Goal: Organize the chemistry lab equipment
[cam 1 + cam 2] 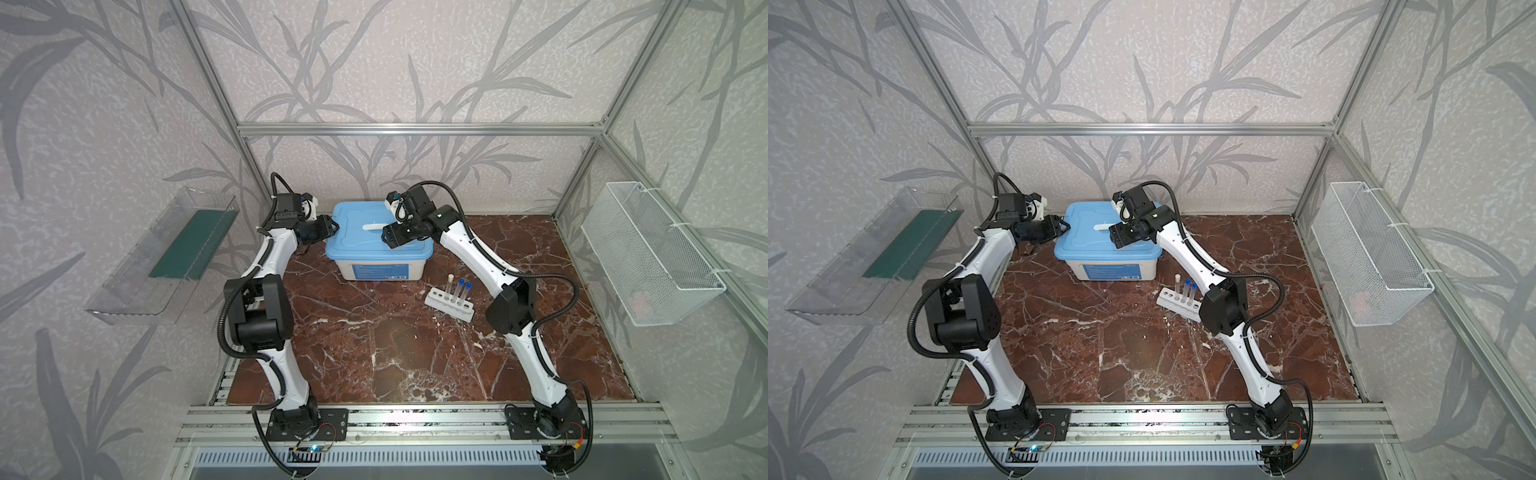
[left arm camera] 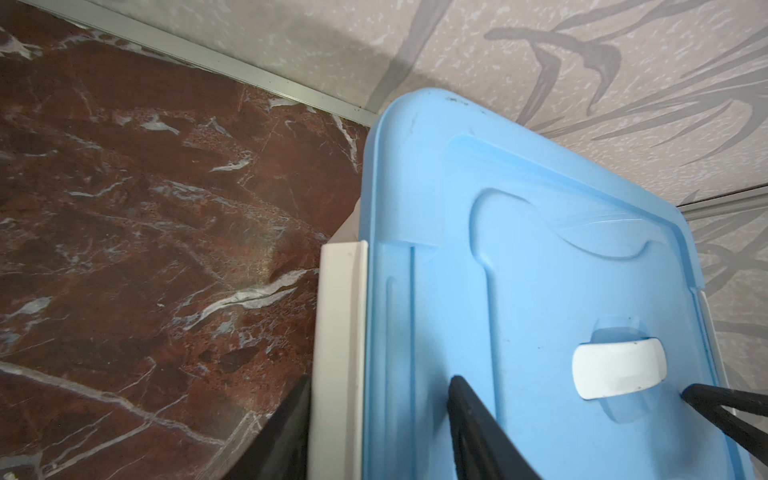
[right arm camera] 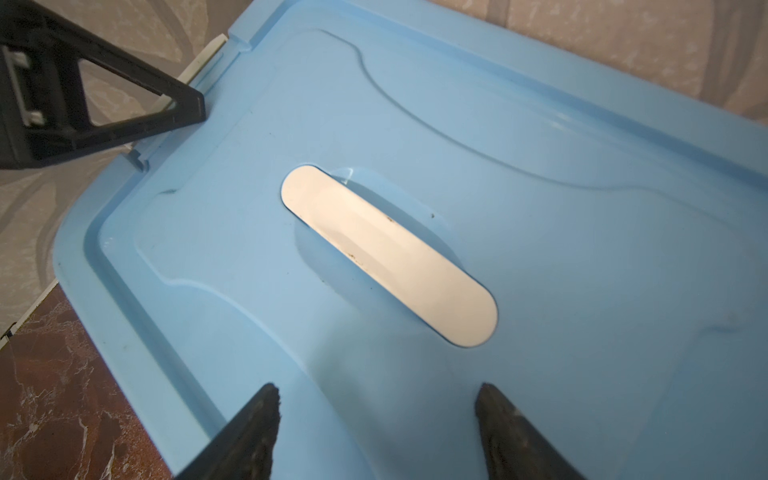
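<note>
Three capped test tubes [image 1: 460,291], one white-capped and two blue-capped, stand upright in the white rack [image 1: 440,305] in both top views, right of the table's middle; neither gripper is near them. My left gripper [image 2: 382,382] is at the left edge of the blue-lidded bin [image 1: 365,237]. Its jaws are half open across the white side latch [image 2: 338,332] and the lid's rim, with the outer finger against the latch. My right gripper [image 3: 376,390] hovers open just above the lid, beside the white handle [image 3: 386,253], with nothing between its fingers.
The bin stands at the back centre against the wall with its lid on. A clear shelf with a green mat [image 1: 178,245] hangs on the left wall. A white wire basket [image 1: 648,253] hangs on the right wall. Red marble tabletop [image 1: 395,353] lies in front.
</note>
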### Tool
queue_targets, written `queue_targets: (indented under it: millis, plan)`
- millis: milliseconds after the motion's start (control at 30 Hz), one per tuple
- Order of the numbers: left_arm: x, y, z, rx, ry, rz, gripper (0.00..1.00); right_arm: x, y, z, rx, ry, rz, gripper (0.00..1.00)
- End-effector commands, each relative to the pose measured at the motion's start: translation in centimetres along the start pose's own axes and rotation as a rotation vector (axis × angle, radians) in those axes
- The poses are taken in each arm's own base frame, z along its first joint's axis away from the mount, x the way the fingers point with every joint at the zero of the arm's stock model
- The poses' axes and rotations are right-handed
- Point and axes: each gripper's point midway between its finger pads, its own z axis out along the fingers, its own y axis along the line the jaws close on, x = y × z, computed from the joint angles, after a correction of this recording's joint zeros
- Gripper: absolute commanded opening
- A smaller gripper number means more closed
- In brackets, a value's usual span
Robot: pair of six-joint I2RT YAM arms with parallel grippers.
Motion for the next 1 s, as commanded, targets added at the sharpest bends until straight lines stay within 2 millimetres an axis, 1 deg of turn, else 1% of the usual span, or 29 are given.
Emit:
queue_targets:
  millis: [0,300,467,667,967]
  plan:
    - [0.68,-0.72,-1.27,-0.041,0.037,0.039,0.50,2.81,-0.13,2.23,-0.009,0.089,0.027,0.74]
    - [0.60,-1.12,-1.29,-0.057,0.048,0.067,0.45,2.85,-0.17,2.30,-0.007,0.089,0.032,0.73]
    - [0.62,-1.02,-1.17,-0.062,0.047,0.064,0.41,3.00,-0.19,2.44,-0.008,0.092,0.034,0.73]
    - [0.48,-0.98,-1.56,-0.084,0.040,0.077,0.40,2.96,-0.22,2.39,-0.008,0.088,0.036,0.72]
    - [0.71,-1.01,-1.51,-0.109,0.049,0.097,0.37,3.05,-0.22,2.50,-0.012,0.090,0.042,0.71]
